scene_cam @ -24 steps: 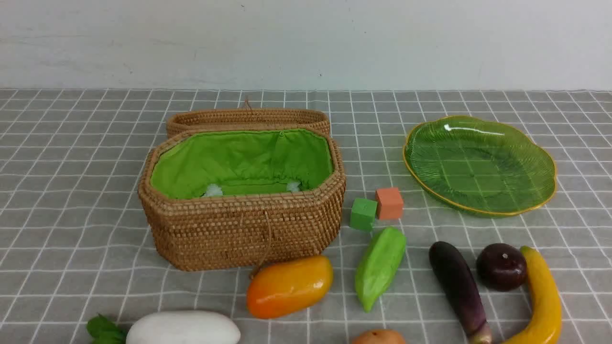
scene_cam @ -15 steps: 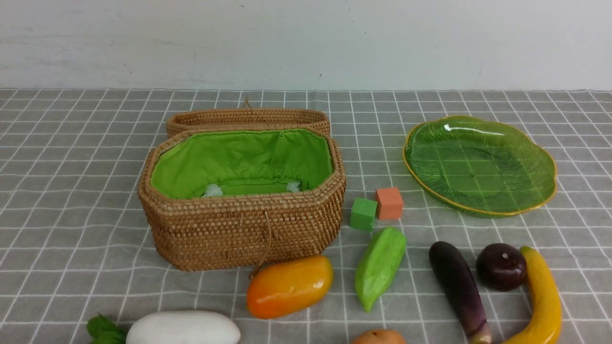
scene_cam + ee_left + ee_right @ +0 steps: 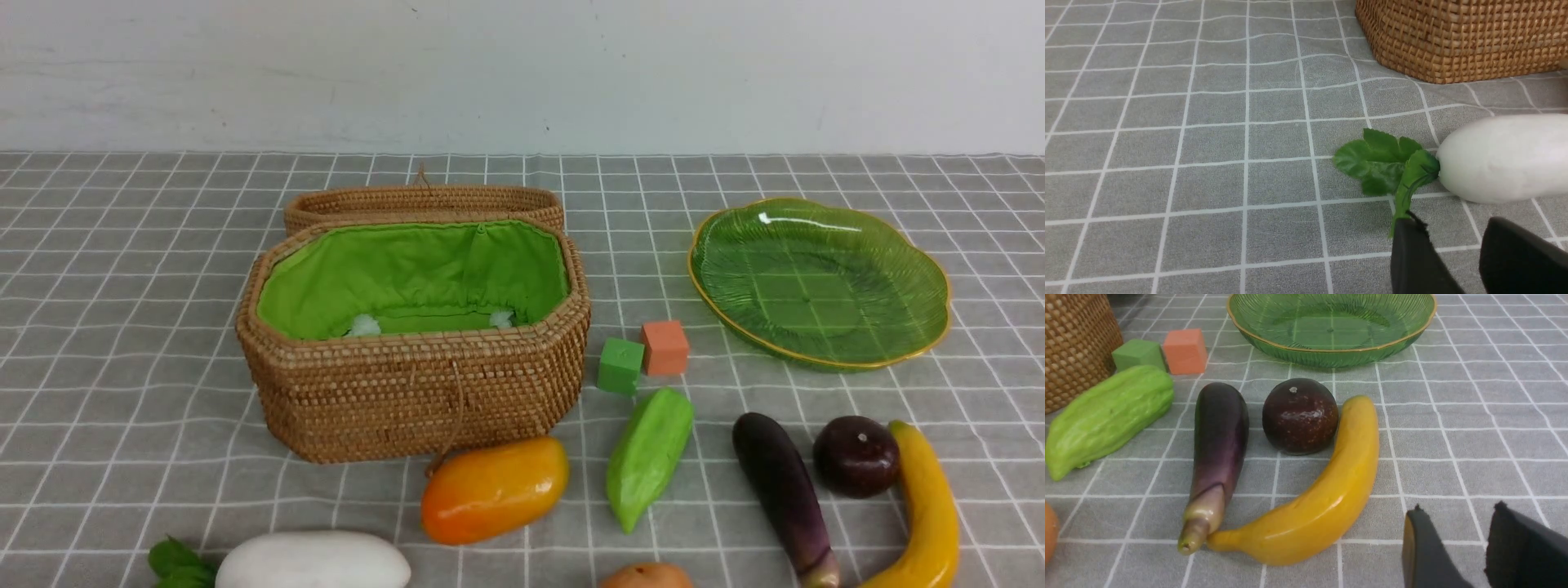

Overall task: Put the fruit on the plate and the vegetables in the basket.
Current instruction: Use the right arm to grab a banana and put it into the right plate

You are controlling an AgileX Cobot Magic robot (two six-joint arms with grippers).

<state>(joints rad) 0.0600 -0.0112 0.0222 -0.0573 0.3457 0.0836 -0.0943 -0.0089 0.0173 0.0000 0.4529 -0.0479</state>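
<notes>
The open basket (image 3: 412, 392) with green lining stands left of centre, and the empty green plate (image 3: 816, 282) lies at the back right. In front lie the mango (image 3: 494, 490), gourd (image 3: 649, 457), eggplant (image 3: 780, 490), plum (image 3: 856, 456), banana (image 3: 927, 514), potato (image 3: 647, 576) and radish (image 3: 314, 562). My left gripper (image 3: 1453, 222) is open and empty, just short of the radish (image 3: 1502, 157) leaves. My right gripper (image 3: 1457, 508) is open and empty, beside the banana (image 3: 1327, 498). Neither gripper shows in the front view.
A green cube (image 3: 620, 366) and an orange cube (image 3: 664, 347) sit between the basket and the plate. The basket's lid (image 3: 424, 200) lies back behind it. A grey checked cloth covers the table up to a white wall.
</notes>
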